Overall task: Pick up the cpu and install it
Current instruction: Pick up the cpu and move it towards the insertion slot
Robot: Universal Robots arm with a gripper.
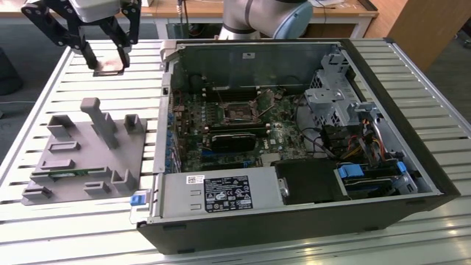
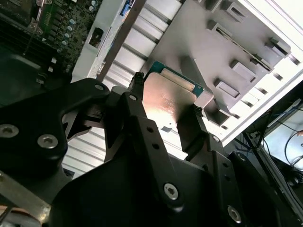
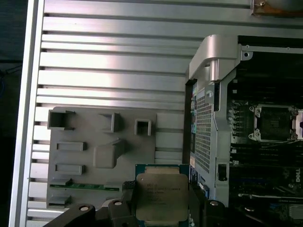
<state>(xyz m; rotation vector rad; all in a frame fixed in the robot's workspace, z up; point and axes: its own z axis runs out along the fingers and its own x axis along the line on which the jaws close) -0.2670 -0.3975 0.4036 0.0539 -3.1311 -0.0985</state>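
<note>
The cpu (image 1: pixel 110 70) is a small flat square chip with a silver metal top. It hangs in the air over the slatted table, to the exterior view's left of the open computer case. My gripper (image 1: pixel 108 65) is shut on it, one black finger on each of two opposite edges. Both wrist views show the cpu (image 2: pixel 168 92) (image 3: pixel 161 194) clamped between the fingers (image 2: pixel 137 101) (image 3: pixel 127 201), with its green rim showing. The dark square socket (image 1: pixel 239 113) (image 3: pixel 274 123) lies open on the motherboard inside the case, well apart from the gripper.
A grey tray (image 1: pixel 81 160) (image 3: pixel 94 156) with raised holders sits on the table below the gripper, with a green memory stick (image 1: pixel 70 174) (image 3: pixel 85 186) lying in it. The case wall (image 1: pixel 167 99) (image 3: pixel 208 94) stands between tray and motherboard. The power supply (image 1: pixel 220 193) and drive cage (image 1: pixel 338 99) crowd the case.
</note>
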